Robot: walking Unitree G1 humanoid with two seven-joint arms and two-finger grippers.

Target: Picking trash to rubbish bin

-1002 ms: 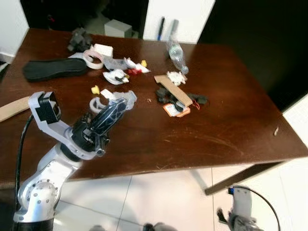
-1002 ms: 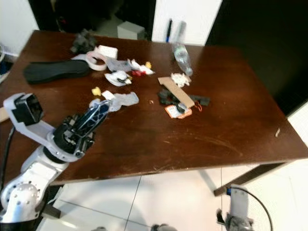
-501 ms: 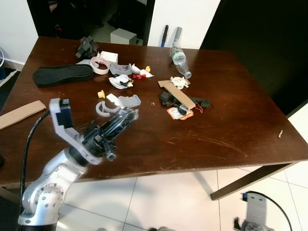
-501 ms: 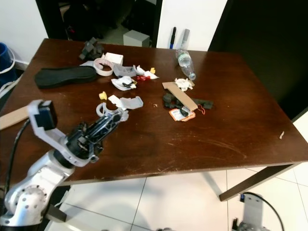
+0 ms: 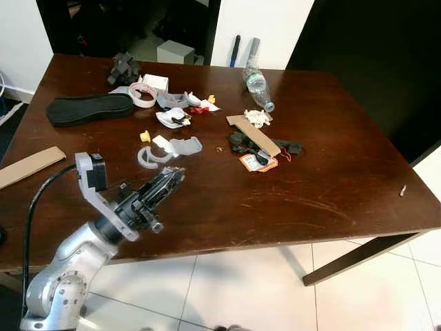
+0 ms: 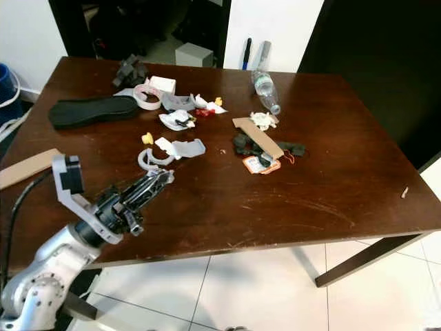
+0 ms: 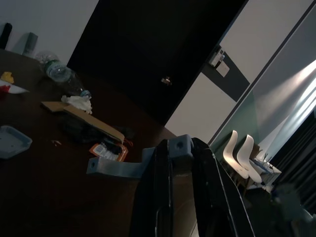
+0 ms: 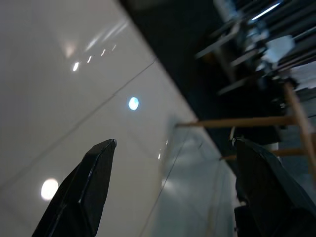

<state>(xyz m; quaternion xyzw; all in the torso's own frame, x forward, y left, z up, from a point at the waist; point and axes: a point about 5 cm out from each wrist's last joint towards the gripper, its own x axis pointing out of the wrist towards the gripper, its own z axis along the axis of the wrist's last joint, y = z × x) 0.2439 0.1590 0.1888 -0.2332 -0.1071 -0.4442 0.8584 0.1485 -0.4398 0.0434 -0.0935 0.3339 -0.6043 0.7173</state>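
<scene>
Several bits of trash lie scattered on the far-left and middle part of the dark brown table (image 5: 331,172): a grey plastic ring (image 5: 147,158) beside a grey plastic tray (image 5: 183,145), a small yellow piece (image 5: 145,136), crumpled white wrappers (image 5: 171,116), a strip of cardboard (image 5: 253,134) over black scraps (image 5: 241,142), an orange-edged packet (image 5: 256,162), and a clear plastic bottle (image 5: 256,84) lying on its side at the far edge. A black shoe insole (image 5: 89,108) and roll of tape (image 5: 143,92) sit far left; a flat cardboard piece (image 5: 29,166) lies at the left edge. Left gripper (image 5: 173,178) hovers low over the table just near of the ring, fingers pressed together, a grey plastic piece held between them. Left wrist view adds a dark door, a wall and white chairs (image 7: 242,158) beyond the table, plus the bottle and cardboard strip side-on. Right wrist view has the right gripper (image 8: 175,185) with fingers wide apart over pale glossy floor tiles (image 8: 74,89).
</scene>
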